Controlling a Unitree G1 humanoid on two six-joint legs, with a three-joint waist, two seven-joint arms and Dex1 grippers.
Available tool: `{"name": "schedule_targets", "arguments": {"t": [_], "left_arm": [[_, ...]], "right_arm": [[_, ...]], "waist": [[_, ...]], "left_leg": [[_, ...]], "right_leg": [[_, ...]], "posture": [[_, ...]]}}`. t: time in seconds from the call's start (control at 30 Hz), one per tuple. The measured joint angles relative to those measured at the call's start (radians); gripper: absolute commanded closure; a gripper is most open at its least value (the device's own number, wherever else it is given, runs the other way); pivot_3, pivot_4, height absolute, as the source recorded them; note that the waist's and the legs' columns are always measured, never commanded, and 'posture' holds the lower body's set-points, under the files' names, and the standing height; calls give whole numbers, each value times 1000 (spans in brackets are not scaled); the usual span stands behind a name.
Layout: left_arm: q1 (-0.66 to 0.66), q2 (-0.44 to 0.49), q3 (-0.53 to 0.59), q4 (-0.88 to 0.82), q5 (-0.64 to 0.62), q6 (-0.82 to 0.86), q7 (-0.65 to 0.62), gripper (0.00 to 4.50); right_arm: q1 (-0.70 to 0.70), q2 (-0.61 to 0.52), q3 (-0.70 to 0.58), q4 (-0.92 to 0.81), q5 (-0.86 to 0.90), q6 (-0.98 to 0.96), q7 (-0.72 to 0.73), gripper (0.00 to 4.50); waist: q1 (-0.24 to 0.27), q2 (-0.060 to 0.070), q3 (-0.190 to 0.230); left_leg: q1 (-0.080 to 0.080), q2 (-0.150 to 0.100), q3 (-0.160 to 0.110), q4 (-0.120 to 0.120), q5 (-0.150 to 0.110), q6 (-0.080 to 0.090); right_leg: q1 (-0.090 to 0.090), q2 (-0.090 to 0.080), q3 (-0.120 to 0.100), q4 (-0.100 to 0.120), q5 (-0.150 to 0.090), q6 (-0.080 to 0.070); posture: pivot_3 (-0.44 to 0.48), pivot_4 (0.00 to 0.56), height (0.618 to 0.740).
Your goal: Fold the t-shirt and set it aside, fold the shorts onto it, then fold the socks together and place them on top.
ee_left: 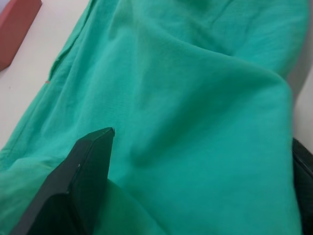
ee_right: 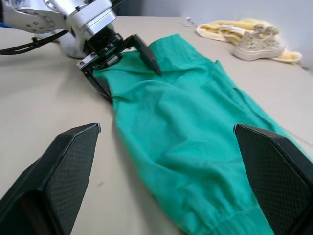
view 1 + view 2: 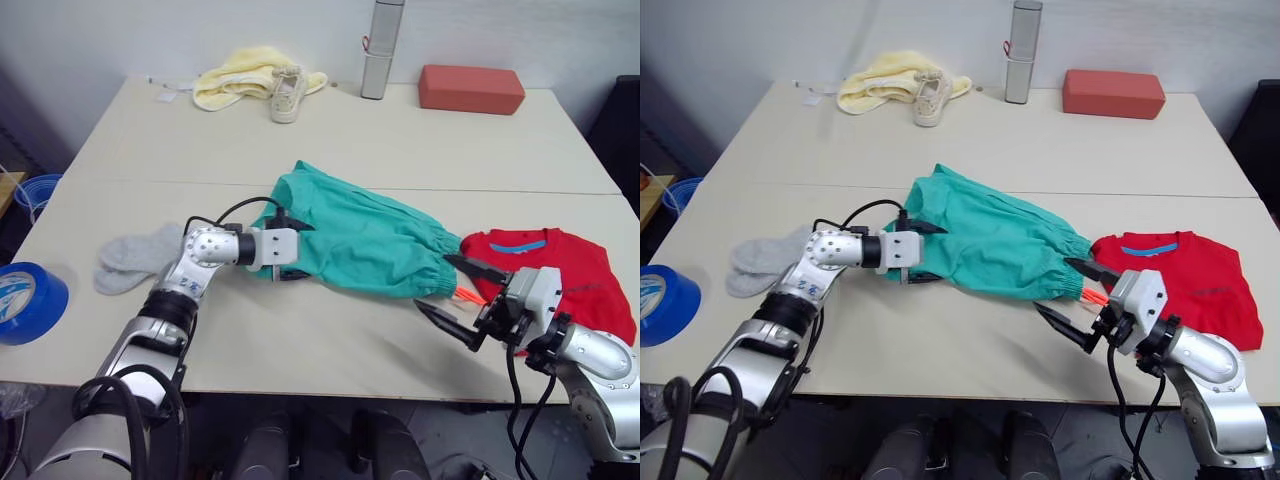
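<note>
Nearest the camera, at the table's [image 3: 330,350] near right edge: right gripper [image 3: 458,300], fingers spread wide and empty, pointed left and far toward the gathered waistband end of the shorts [image 3: 360,240], already at the cloth and its orange-pink drawstring [image 3: 466,295]. Farther left: left gripper [image 3: 290,248], fingers straddling the opposite, leg end of the shorts with teal cloth bunched between them, not visibly pressed together. Shorts laid in a long band, long axis running from far left to near right, one gripper at each end; right gripper nearer the waistband, left nearer the legs. T-shirt [image 3: 560,275] already folded and set flat at the right, just beyond the waistband and right of the right gripper. Socks [image 3: 135,258] loose at the left, well apart from both, untouched. Judged as the shorts fold under way: next move likely needing the right gripper to close on the waistband. Beyond, at the far edge: a yellow cloth [image 3: 240,80], a small shoe [image 3: 286,95], a red-brown block [image 3: 470,88].
</note>
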Motion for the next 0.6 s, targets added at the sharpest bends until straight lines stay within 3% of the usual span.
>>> {"name": "schedule_targets", "arguments": {"t": [0.23, 0.3, 0.37, 0.6], "left_arm": [[4, -24, 23, 28, -74, 125, -123, 3330], [46, -23, 46, -29, -118, 208, -161, 3962], [126, 13, 56, -190, -156, 330, -199, 4443], [439, 134, 64, -861, -265, 845, -218, 4443]], "right_arm": [[5, 1, 0, -4, -3, 0, -17, 0], [9, 1, -5, -6, -4, -1, -19, 0], [19, 0, -14, -8, -8, -4, -16, 0], [81, -19, -69, -13, -12, -3, 8, 0]], "waist": [[-3, -1, -2], [-5, -1, -2], [-10, -1, -2], [-29, -1, -2]], "left_leg": [[2, 0, 0, -1, 0, 0], [2, 0, 1, -1, 0, -1], [2, 1, 1, -2, -1, -2], [2, 2, 1, -3, -1, -3]], "right_leg": [[1, 0, 6, 0, 0, 0], [0, 0, 6, 1, 0, -1], [0, 0, 7, 1, -1, -1], [0, 3, 8, 1, -1, -2]], "posture": [[0, 150, 740], [0, 150, 740], [0, 150, 740], [0, 150, 740]]}}
